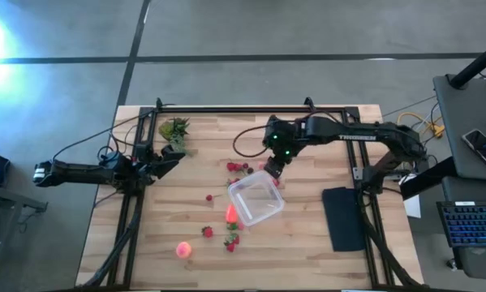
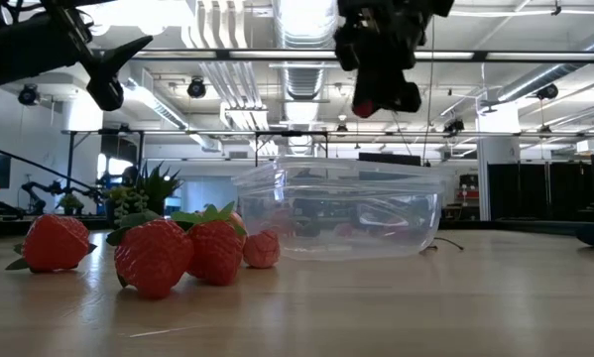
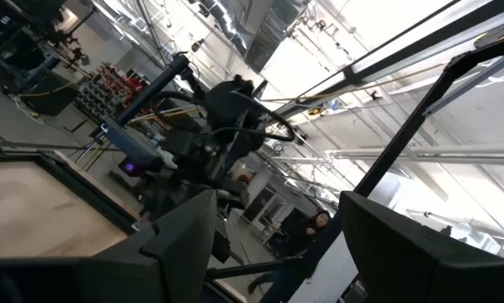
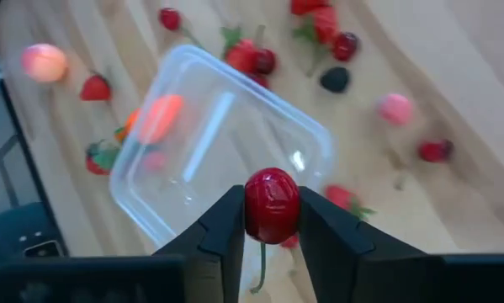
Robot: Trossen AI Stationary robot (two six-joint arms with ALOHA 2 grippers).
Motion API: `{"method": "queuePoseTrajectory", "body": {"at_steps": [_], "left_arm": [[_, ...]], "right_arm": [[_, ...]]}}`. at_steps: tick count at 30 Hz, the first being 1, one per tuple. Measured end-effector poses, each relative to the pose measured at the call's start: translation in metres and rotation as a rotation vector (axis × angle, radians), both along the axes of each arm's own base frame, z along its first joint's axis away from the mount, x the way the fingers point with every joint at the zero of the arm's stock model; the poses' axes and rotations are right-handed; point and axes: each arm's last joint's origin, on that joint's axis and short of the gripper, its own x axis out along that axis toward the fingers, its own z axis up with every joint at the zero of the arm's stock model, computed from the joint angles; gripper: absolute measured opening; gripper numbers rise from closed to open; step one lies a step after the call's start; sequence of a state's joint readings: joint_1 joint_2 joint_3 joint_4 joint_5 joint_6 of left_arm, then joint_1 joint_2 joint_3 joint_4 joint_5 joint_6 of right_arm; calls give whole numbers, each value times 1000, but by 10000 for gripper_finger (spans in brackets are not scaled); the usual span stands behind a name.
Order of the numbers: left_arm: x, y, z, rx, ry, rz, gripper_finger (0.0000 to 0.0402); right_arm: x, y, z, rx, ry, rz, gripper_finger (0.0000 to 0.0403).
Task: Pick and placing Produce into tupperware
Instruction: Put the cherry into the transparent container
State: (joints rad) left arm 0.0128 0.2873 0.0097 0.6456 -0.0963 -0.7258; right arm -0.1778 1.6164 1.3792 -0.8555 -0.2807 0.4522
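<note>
The clear square tupperware (image 1: 255,200) stands empty on the wooden table, also seen in the low view (image 2: 341,213) and the right wrist view (image 4: 209,143). My right gripper (image 1: 275,168) hovers above the container's far right corner, shut on a small glossy red round fruit (image 4: 272,204). Strawberries (image 1: 230,238) lie scattered around the container, with a group close to the low camera (image 2: 153,256). A round orange-pink fruit (image 1: 183,251) rests near the table's near edge. My left gripper (image 3: 277,252) is open, raised at the table's left and pointing sideways. My right gripper pinches the red round fruit (image 4: 272,204) between its two fingertips (image 4: 226,227), one on each side of its body. The fingers point down from above. The fruit is lifted clear (image 2: 366,105), high over the tupperware, with a thin stem (image 4: 258,271) hanging below it.
A green leafy clump (image 1: 175,128) sits at the far left of the table. A flat black pad (image 1: 344,217) lies to the container's right. An orange piece (image 1: 230,214) lies against the container's left side. More red berries (image 1: 238,168) lie beyond the container.
</note>
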Motion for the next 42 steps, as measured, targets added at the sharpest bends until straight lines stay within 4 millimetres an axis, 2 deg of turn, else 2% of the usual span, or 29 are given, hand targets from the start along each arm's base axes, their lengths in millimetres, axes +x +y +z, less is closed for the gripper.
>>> {"method": "queuePoseTrajectory", "body": {"at_steps": [6,9,12,15,18,22,24,31,38,42], "left_arm": [[0,0,0,0,-1,0,238],[0,0,0,0,-2,0,238],[0,0,0,-1,-1,-1,238],[0,0,0,-1,-3,-2,238],[0,0,0,0,-3,-4,238],[0,0,0,0,-3,-4,238],[0,0,0,0,-3,-4,238],[0,0,0,0,-4,-3,238],[0,0,0,-1,-3,-1,238],[0,0,0,-1,-3,-1,238]], "right_arm": [[32,19,-17,19,42,90,146],[41,21,-18,34,38,107,173],[41,17,-16,-28,54,92,198],[26,7,-11,-190,154,28,211],[12,-18,-19,-142,213,-15,214],[5,-47,-57,-85,311,-34,214],[6,-50,-72,-74,361,-26,214],[21,-57,-107,-99,437,-69,205],[36,-64,-125,-163,436,-115,184],[38,-64,-130,-166,446,-115,177]]}}
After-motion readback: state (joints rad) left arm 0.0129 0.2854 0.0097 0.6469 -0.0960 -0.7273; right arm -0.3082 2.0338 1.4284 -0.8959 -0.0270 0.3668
